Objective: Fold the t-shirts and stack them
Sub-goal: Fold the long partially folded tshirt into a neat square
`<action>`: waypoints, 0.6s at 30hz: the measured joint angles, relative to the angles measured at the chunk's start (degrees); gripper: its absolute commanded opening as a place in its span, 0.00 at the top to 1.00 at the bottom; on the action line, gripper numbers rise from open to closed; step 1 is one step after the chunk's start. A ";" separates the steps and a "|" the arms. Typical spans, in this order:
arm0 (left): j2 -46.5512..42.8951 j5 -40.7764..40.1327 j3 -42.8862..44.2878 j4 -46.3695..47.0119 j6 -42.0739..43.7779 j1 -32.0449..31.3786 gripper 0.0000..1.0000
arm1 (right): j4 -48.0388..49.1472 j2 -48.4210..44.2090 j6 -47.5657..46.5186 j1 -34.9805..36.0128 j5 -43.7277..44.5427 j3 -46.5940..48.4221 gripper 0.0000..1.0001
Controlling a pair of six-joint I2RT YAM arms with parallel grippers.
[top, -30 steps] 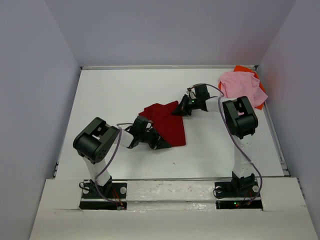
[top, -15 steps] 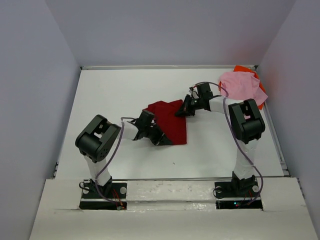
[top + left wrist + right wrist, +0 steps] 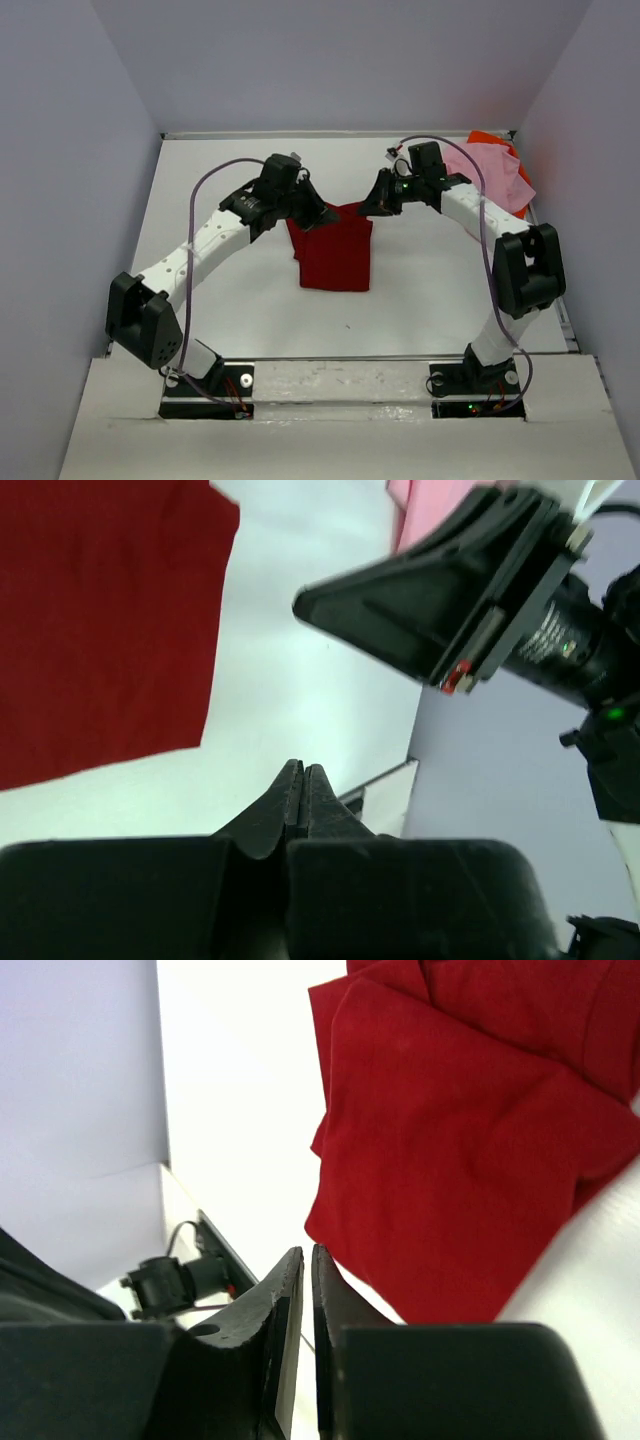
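Observation:
The dark red t-shirt (image 3: 335, 255) lies folded into a rough rectangle at the table's middle. It also shows in the left wrist view (image 3: 100, 630) and the right wrist view (image 3: 470, 1140). My left gripper (image 3: 320, 214) is over its far left corner and my right gripper (image 3: 371, 206) is over its far right corner. Both wrist views show the jaws shut with no cloth between them, left gripper (image 3: 303, 772) and right gripper (image 3: 306, 1255). The light pink t-shirt (image 3: 490, 172) lies bunched at the far right on the bright orange t-shirt (image 3: 488, 138).
Grey walls close the table on three sides. The table's raised far edge (image 3: 330, 134) and right rim (image 3: 548, 260) bound the white surface. The right gripper's body (image 3: 470, 590) fills the upper right of the left wrist view, close by.
The left gripper has moved from the shirt's near side to its far edge. The left arm has stretched far out. The red shirt has changed from a skewed shape to a squarer rectangle.

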 measured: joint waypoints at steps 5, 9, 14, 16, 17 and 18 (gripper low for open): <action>-0.63 -6.51 4.70 -4.59 7.98 0.11 0.98 | -8.70 -8.63 -7.39 0.02 4.33 -1.03 0.72; 0.20 -12.48 4.00 -9.07 13.86 0.09 0.91 | -12.41 -14.56 -13.00 0.35 9.25 -6.01 0.60; 0.04 -18.47 -2.73 -9.75 19.10 0.00 0.66 | -16.28 -21.35 -19.26 4.52 18.05 -13.73 0.58; -0.55 -20.48 -5.92 -10.25 20.72 0.00 0.57 | -17.20 -24.85 -21.51 6.80 21.27 -16.46 0.57; -1.11 -21.42 -7.23 -10.45 21.44 0.00 0.52 | -17.44 -26.60 -22.34 7.69 22.58 -17.66 0.56; -1.73 -21.97 -8.09 -10.60 21.84 0.00 0.50 | -17.51 -28.02 -22.71 8.20 23.43 -18.40 0.54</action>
